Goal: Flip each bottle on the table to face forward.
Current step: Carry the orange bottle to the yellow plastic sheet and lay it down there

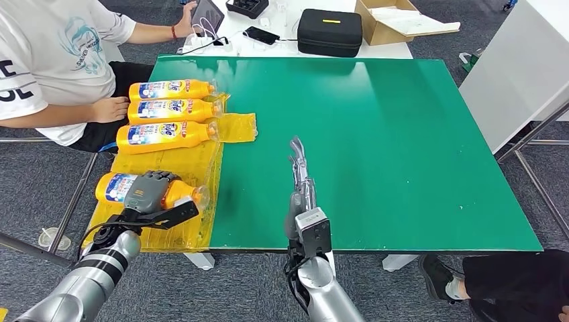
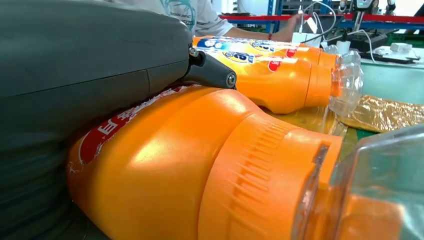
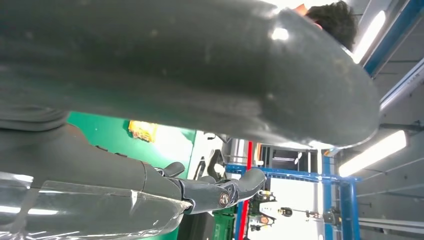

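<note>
My left hand on the last bottle, three lined up beyond it.

My left hand [image 1: 149, 191] gripped the near bottle [image 1: 117, 186] at seven o'clock on the table [image 1: 402, 134]; my right hand [image 1: 300, 176] was raised, fingers straight, holding nothing. Three bottles [image 1: 168, 111] at ten o'clock looked done, I judged; the near label was hidden.

Glossy orange plastic bottles [image 1: 168, 111], crinkled shiny yellow film [image 1: 194, 168], matt green tabletop [image 1: 376, 147]
</note>
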Controlling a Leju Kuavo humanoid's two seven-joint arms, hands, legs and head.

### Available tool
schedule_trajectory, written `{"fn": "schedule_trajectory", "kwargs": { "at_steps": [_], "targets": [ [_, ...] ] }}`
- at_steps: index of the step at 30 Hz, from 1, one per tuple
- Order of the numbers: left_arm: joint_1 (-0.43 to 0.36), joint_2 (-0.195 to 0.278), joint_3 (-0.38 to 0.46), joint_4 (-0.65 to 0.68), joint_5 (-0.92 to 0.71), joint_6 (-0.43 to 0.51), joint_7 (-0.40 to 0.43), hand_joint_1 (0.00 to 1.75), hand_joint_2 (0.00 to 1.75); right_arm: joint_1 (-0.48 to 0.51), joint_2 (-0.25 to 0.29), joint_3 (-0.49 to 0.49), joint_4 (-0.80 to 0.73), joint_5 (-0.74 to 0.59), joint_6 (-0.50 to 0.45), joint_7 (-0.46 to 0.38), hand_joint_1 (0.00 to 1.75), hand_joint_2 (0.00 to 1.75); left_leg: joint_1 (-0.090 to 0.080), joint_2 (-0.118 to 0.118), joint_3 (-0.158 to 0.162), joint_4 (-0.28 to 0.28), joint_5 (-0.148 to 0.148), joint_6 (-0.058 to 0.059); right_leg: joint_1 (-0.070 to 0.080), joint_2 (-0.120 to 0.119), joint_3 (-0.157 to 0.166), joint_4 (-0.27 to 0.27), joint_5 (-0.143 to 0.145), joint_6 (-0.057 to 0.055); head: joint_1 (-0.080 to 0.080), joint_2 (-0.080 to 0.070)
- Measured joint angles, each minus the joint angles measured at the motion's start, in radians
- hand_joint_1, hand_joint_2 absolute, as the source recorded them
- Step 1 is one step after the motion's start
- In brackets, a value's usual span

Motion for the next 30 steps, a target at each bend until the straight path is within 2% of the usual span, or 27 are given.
{"fn": "schedule_trajectory", "kwargs": {
  "at_steps": [3, 7, 13, 21, 25, 28, 30],
  "targets": [
    [0.0, 0.001, -0.009, 0.004, 0.001, -0.013, 0.0, 0.03, 1.75, -0.001, 0.0, -0.001, 0.008, -0.002, 0.005, 0.001, 0.0, 0.0, 0.0, 0.0, 0.0, 0.0, 0.0, 0.0, 0.0, 0.0, 0.0, 0.0, 0.0, 0.0, 0.0, 0.0],
    [-0.004, 0.002, -0.01, 0.005, 0.054, -0.12, -0.014, 0.0, 0.0, -0.004, 0.003, -0.002, 0.018, -0.005, 0.024, 0.001, 0.0, 0.0, 0.0, 0.0, 0.001, 0.0, 0.0, 0.0, 0.0, 0.0, 0.002, 0.0, 0.0, 0.0, 0.0, 0.0],
    [-0.018, 0.022, -0.008, 0.003, 0.154, -0.363, -0.073, 0.0, 0.0, -0.017, 0.01, -0.006, 0.048, -0.009, 0.059, 0.002, 0.0, 0.0, 0.0, -0.004, 0.007, -0.001, 0.0, 0.0, 0.0, -0.001, 0.009, 0.0, -0.002, 0.0, 0.0, 0.0],
    [-0.017, 0.069, -0.06, -0.055, 0.376, -0.609, -0.088, 0.0, 0.0, -0.036, 0.014, -0.007, 0.091, -0.003, 0.087, -0.002, 0.0, 0.0, 0.0, -0.006, 0.015, -0.001, -0.001, -0.001, 0.0, -0.002, 0.017, 0.0, -0.003, 0.002, 0.0, 0.0],
    [-0.003, 0.102, -0.112, -0.103, 0.514, -0.699, -0.09, 0.0, 0.0, -0.043, 0.015, -0.008, 0.108, -0.002, 0.091, -0.006, 0.0, 0.0, 0.0, -0.005, 0.016, -0.001, -0.001, -0.001, 0.0, -0.002, 0.018, 0.0, -0.003, 0.001, 0.0, 0.0],
    [0.029, 0.126, -0.155, -0.159, 0.658, -0.68, -0.089, 0.0, 0.0, -0.046, 0.016, -0.01, 0.121, -0.002, 0.092, -0.01, 0.0, 0.0, 0.0, -0.004, 0.016, -0.001, -0.001, -0.001, 0.0, -0.001, 0.016, 0.0, -0.002, 0.001, 0.0, 0.0],
    [0.055, 0.13, -0.176, -0.194, 0.721, -0.635, -0.089, 0.0, 0.87, -0.046, 0.017, -0.011, 0.126, -0.001, 0.091, -0.012, 0.0, 0.0, 0.0, -0.004, 0.015, -0.001, -0.001, -0.001, 0.0, -0.002, 0.016, 0.0, -0.002, 0.001, 0.0, 0.0]
  ]
}}
